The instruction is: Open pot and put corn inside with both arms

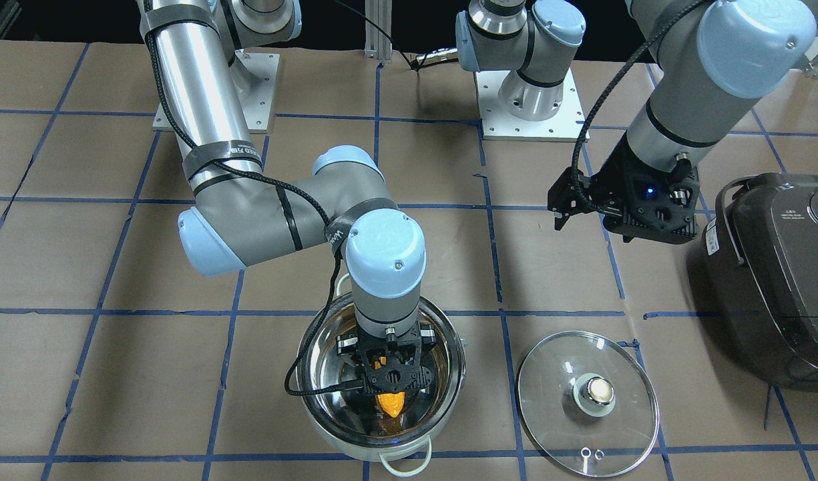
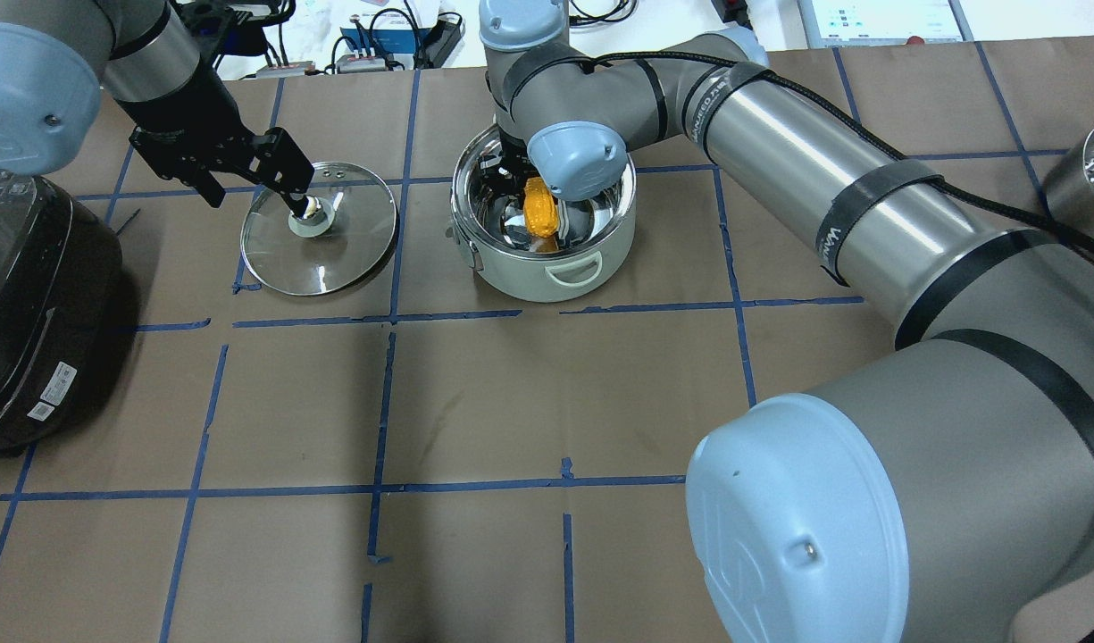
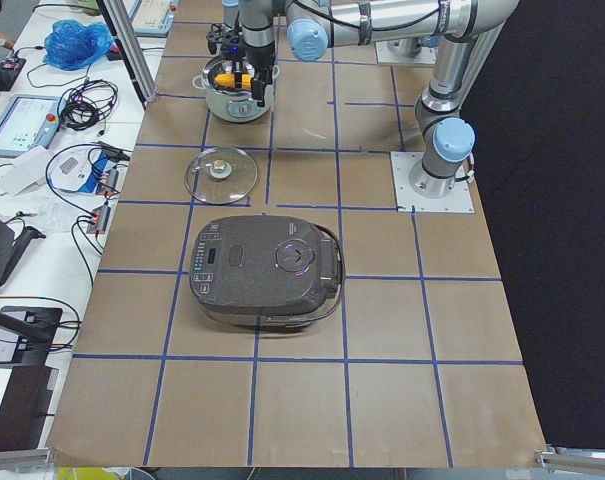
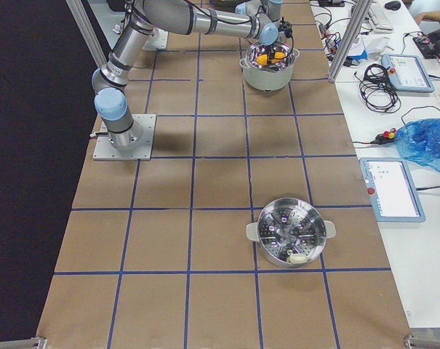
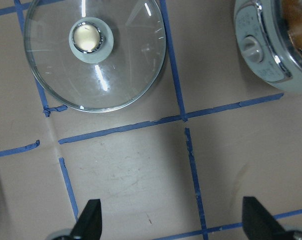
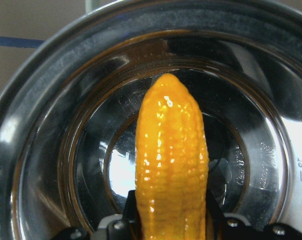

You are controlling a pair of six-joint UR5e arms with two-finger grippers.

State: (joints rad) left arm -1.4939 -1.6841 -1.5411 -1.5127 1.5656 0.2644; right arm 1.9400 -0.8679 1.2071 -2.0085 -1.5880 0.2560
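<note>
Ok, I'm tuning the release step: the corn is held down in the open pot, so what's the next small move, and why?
Probably open the right tool and let the corn drop: it is gripped inside the rim of the pot, and the lid already lies off to the side.

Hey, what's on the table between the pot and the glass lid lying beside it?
Nothing: just bare brown table crossed by one blue tape line. The front-facing view shows this stretch between the pot and the lid.
</note>
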